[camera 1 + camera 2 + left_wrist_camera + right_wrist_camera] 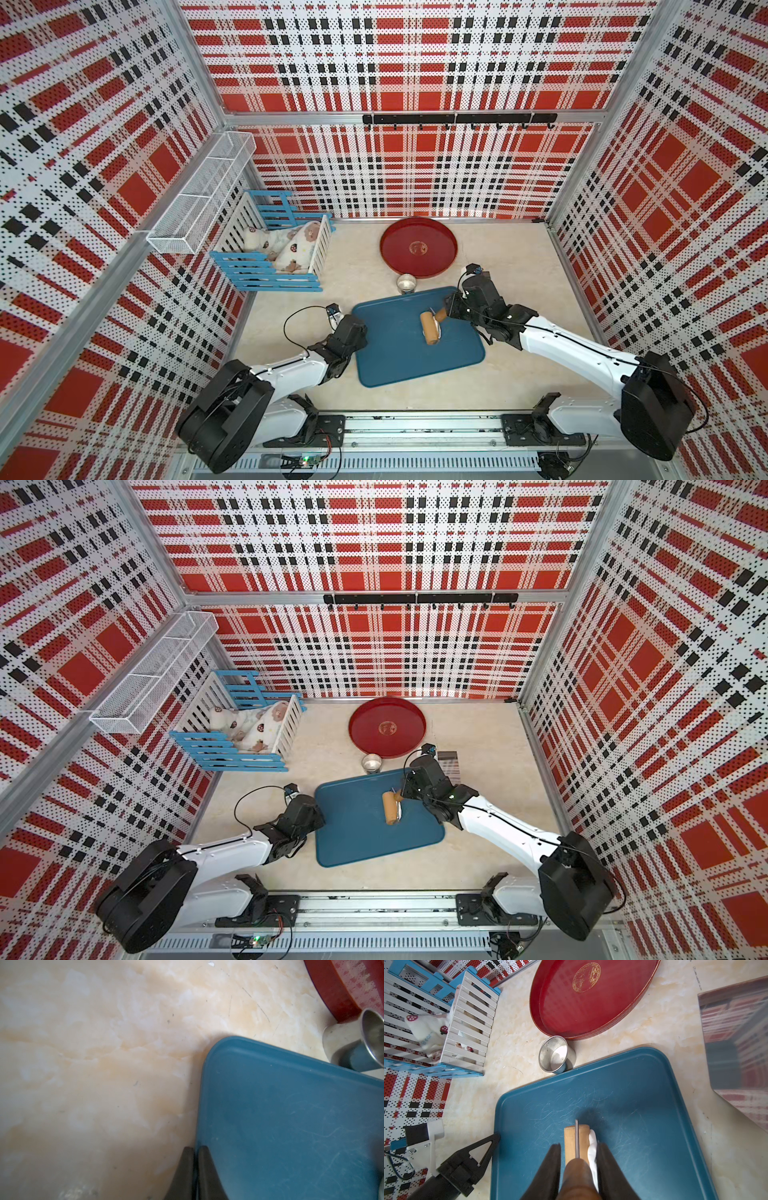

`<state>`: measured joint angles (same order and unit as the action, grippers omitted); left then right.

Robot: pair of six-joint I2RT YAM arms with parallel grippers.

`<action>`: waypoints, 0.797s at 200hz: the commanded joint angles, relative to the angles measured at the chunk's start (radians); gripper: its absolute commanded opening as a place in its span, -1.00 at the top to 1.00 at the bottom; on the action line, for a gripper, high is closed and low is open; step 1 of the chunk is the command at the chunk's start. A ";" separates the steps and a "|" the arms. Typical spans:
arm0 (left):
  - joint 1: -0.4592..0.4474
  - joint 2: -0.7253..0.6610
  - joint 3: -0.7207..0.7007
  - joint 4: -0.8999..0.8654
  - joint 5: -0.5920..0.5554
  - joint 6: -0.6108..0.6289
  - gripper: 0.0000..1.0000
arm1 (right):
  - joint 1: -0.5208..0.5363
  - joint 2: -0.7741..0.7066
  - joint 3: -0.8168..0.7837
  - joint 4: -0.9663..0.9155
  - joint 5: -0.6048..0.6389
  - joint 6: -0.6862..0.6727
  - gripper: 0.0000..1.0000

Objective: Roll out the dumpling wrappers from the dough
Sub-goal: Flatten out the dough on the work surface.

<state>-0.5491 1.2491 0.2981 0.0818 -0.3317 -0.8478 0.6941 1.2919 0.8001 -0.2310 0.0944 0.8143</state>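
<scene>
A wooden roller (pixel 576 1140) lies on the blue board (pixel 633 1105), seen in both top views (pixel 430 328) (pixel 390 808). My right gripper (pixel 579 1145) is shut on the roller's brown handle, reaching in from the board's right side (pixel 443 315). White dough (pixel 592 1147) shows as a strip beside the roller; the rest is hidden under it. My left gripper (pixel 195 1148) is shut on the board's left edge (pixel 358 332). No dumpling wrappers are in view.
A small metal cup (pixel 406 283) stands just behind the board, in front of a round red tray (pixel 386 257). A blue and white slatted crib (pixel 282 249) with plush toys sits at the back left under a wire basket (pixel 199 199). A shiny sheet (pixel 737 1043) lies right of the board.
</scene>
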 commanded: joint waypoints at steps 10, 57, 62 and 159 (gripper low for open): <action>0.024 -0.008 0.012 -0.003 0.000 -0.056 1.00 | -0.013 0.016 -0.055 -0.245 -0.023 -0.046 1.00; 0.035 -0.043 -0.007 -0.011 -0.001 -0.057 1.00 | -0.101 -0.033 -0.059 -0.318 0.018 -0.136 1.00; 0.037 -0.045 -0.009 -0.012 -0.001 -0.055 1.00 | -0.106 -0.038 -0.061 -0.326 0.025 -0.140 1.00; 0.041 -0.052 -0.013 -0.011 0.001 -0.056 1.00 | -0.163 -0.080 -0.093 -0.360 0.028 -0.178 1.00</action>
<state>-0.5293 1.2221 0.2928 0.0662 -0.2939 -0.8482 0.5613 1.1931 0.7708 -0.3470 0.0414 0.7311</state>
